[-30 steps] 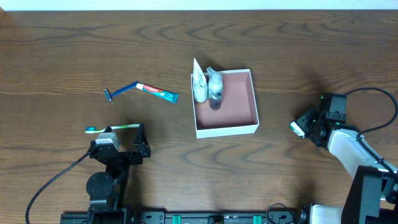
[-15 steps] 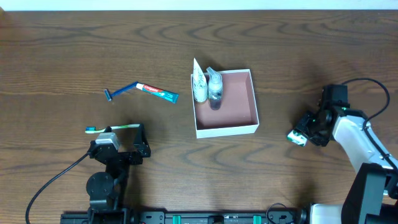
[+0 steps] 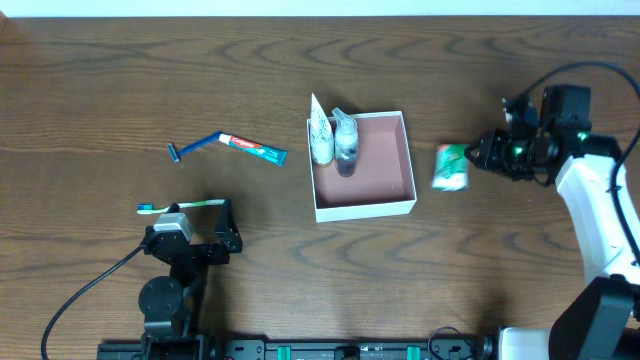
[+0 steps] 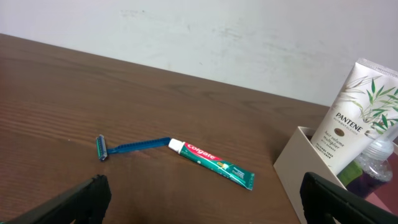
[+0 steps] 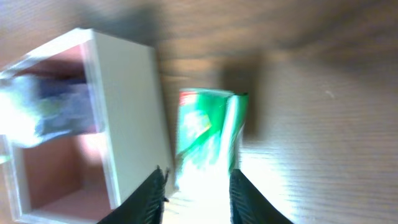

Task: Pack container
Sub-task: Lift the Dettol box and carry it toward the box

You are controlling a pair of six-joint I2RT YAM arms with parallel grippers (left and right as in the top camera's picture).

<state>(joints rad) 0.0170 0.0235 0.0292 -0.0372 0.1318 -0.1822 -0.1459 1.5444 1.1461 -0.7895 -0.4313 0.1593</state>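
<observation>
Right tool [image 5: 199, 179] was clamped on the green soap carton [image 3: 451, 167], which sat between its fingers [image 5: 153, 198]; wrist view blurred. Carton was just beside the right wall of the container [image 3: 363, 209], outside it; touching or not, couldn't tell. Container stood mid worktop [image 3: 100, 80], with Pantene tube [image 3: 320, 135] and clear bottle [image 3: 345, 140] along its left wall. Left tool [image 4: 204, 186] was spread wide, raised well above the worktop at the front left. Ahead of it blue razor [image 4: 127, 147] and toothpaste tube [image 4: 211, 163] lay end to end; toothbrush [image 3: 180, 206] lay just by that tool.
</observation>
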